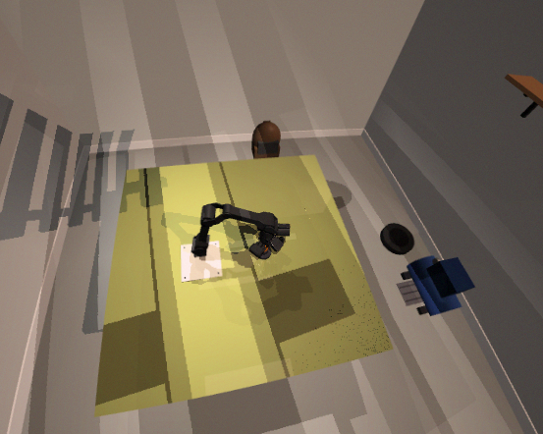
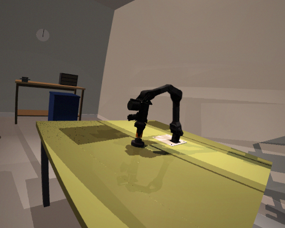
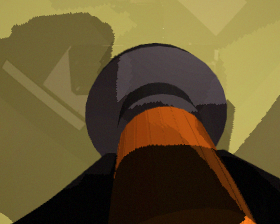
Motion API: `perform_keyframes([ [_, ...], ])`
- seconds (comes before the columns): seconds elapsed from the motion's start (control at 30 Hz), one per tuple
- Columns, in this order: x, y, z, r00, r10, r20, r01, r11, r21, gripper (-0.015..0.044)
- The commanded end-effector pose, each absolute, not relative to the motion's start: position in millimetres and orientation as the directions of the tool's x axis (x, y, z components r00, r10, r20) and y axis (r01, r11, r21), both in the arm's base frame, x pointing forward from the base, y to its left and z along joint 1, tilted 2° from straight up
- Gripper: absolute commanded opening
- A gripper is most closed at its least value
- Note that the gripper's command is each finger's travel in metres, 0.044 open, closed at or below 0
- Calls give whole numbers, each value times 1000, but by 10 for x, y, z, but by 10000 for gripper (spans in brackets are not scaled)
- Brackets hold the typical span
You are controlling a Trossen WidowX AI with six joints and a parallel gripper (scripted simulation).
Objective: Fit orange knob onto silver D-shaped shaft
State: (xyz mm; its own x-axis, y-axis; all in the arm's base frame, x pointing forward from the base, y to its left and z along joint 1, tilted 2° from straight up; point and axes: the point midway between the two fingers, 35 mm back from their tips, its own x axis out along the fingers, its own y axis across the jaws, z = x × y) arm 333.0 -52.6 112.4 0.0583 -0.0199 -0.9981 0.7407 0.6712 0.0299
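In the exterior view, a pale round clock [image 2: 43,38] hung on the grey wall at the upper left. Below it stood a wooden workbench [image 2: 50,84], with a blue cabinet [image 2: 64,107] at its right end. A yellow-green table [image 1: 228,319] [image 2: 145,206] [image 3: 261,65] filled the lower part of the frame. Left of the frame's middle, the dark round pedestal [image 2: 137,144] [image 3: 156,65] stood on the tabletop. Directly above it, the gripper [image 1: 268,249] [image 2: 139,132] [image 3: 165,161] pointed downward, its fingers pinching the orange knob [image 1: 266,249] [image 2: 136,135] [image 3: 166,130]. To the right, the black arm [image 1: 247,214] [image 2: 176,108] arched up and down again to a white plate [image 1: 215,245] [image 2: 161,137].

In the top view, the white plate lay left of the centre, under the arm's foot. The arm reached rightward from there, and a speck of orange showed between the dark fingers near the middle of the frame.

In the wrist view, one black finger entered at the lower left. The orange knob rose from the bottom edge to the middle, overlapping the pedestal's raised centre, while the pedestal's wide disc showed around its far end. Another black finger entered at the lower right. The silver shaft was hidden, so its alignment with the hole could not be told.
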Motion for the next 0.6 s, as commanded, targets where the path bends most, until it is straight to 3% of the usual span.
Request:
perform_keyframes([
  [0.0, 3328, -520, 1087, 57, -17, -998, 764, 644, 33, 0],
  [0.57, 3335, -526, 1010, 63, -20, -998, 748, 663, 34, 0],
])
